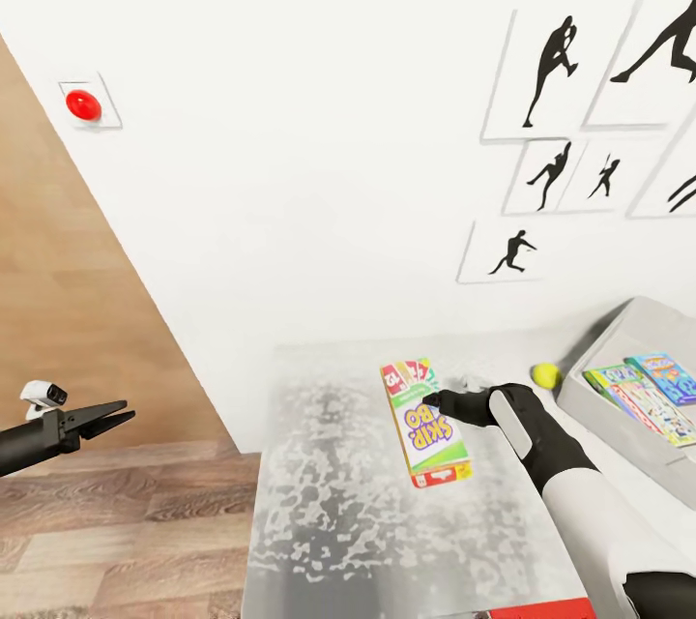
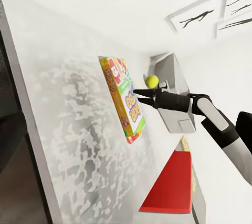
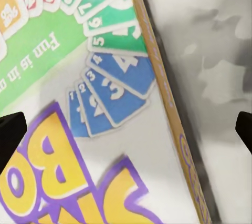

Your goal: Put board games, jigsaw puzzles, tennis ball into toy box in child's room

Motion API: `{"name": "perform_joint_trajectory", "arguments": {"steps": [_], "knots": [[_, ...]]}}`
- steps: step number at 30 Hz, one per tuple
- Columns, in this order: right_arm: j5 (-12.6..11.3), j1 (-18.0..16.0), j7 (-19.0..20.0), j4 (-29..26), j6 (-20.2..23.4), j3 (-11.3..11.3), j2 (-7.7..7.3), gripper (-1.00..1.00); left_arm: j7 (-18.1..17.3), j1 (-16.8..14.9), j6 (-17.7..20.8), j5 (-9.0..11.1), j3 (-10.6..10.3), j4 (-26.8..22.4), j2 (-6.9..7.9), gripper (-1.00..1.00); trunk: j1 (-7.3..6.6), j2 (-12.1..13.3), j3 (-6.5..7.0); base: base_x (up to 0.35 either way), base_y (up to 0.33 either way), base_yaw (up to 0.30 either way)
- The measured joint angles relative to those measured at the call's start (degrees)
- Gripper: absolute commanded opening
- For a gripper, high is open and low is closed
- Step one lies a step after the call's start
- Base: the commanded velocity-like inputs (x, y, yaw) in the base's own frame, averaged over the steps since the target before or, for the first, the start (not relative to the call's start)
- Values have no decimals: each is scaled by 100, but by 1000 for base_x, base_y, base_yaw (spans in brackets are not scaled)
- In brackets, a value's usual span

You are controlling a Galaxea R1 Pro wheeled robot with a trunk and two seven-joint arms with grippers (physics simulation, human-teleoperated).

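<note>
White card game box lies on the table; right gripper hovers wide open at its edge, left gripper wide open, empty.

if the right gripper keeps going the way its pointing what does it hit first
Most likely the Skip-Bo game box lying on the table. The right gripper is open and aimed at the box's cover, with one long edge of the box between its fingertips in the right wrist view. How close it already is remains unclear.

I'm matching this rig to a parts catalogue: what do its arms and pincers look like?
Right arm: white shell forearm, black wrist with a grey strip, black right pincer. Left arm: black, carrying a small white camera block, ending in the slim, pointed, black left pincer.
</note>
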Motion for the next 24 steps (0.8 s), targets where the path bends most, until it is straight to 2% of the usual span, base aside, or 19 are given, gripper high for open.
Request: {"name": "perform_joint_trajectory", "arguments": {"steps": [16, 24], "knots": [[30, -8, 11, -74, -10, -1, -1, 100, 5, 2, -29, 1, 3, -1, 1, 100, -3, -5, -147, 0, 0, 0], [59, -7, 13, -117, -12, -1, 0, 100, 3, 2, -33, 1, -9, -1, 1, 100, -2, -4, -168, 0, 0, 0]]}}
